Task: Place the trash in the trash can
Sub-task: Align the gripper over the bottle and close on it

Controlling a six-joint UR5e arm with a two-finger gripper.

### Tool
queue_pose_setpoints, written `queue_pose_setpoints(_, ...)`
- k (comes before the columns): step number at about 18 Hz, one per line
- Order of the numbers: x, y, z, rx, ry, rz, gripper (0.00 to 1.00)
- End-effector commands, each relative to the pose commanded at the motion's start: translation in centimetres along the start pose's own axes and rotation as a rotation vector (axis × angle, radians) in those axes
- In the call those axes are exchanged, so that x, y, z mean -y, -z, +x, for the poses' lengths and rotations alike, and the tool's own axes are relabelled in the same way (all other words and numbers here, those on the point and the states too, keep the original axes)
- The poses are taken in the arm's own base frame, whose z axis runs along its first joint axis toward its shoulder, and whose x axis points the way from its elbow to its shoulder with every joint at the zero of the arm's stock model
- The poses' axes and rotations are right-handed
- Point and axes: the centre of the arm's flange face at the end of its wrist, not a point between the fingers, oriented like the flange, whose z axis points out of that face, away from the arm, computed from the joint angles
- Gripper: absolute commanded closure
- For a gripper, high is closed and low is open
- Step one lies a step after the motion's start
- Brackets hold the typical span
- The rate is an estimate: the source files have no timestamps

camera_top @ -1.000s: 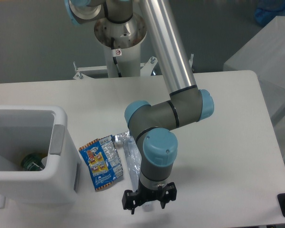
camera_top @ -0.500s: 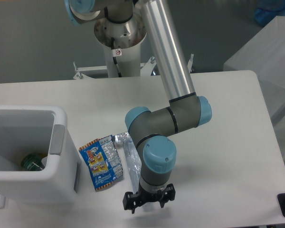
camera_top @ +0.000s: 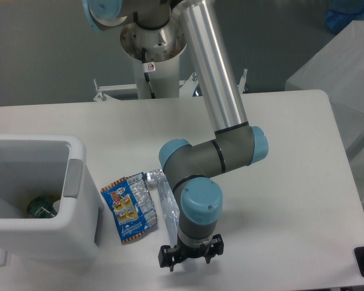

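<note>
Up and to the left of my fingers, the clear plastic wrapper lies flat on the surface, partly hidden behind my wrist; its visible end points up toward the arm's elbow. Snack wrapper is just beside the clear wrapper, further left of my fingers, flat, blue face up with foil edge and orange trim showing. Neither is in the trash can yet.

Trash can sits well off to the left of my fingers, open top. Something dark green is already at its bottom; too small to say what. That may count as one item done, but the clear wrapper and snack wrapper are both still out.

Fingers: pointing down close to the near edge of the surface, nothing between them that I can see. Jaws look spread rather than closed, so I read them as wide and empty. Can't tell how close the tips are to the surface.

Progress estimate: early. Left to do: two picks, two carries to the can, two drops. Fingers sit over the clear wrapper's lower end, so I'd guess the clear wrapper is the nearer pick.
</note>
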Motion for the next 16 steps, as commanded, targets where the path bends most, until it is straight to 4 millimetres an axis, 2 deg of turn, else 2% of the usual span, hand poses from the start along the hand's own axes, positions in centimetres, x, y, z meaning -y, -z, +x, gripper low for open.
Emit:
queue_pose_setpoints(4, -0.23, -0.07, 0.13, -0.001, 0.023, -0.003, 0.34)
queue_pose_setpoints(8, -0.35, -0.19, 0.06, 0.007, 0.022, -0.007, 0.42)
queue_pose_setpoints(11, -0.5, -0.32, -0.1, 0.034, 0.021, -0.013, 0.43)
queue_pose_setpoints(16, -0.55, -0.25, 0.7, 0.034, 0.012, -0.012, 0.48)
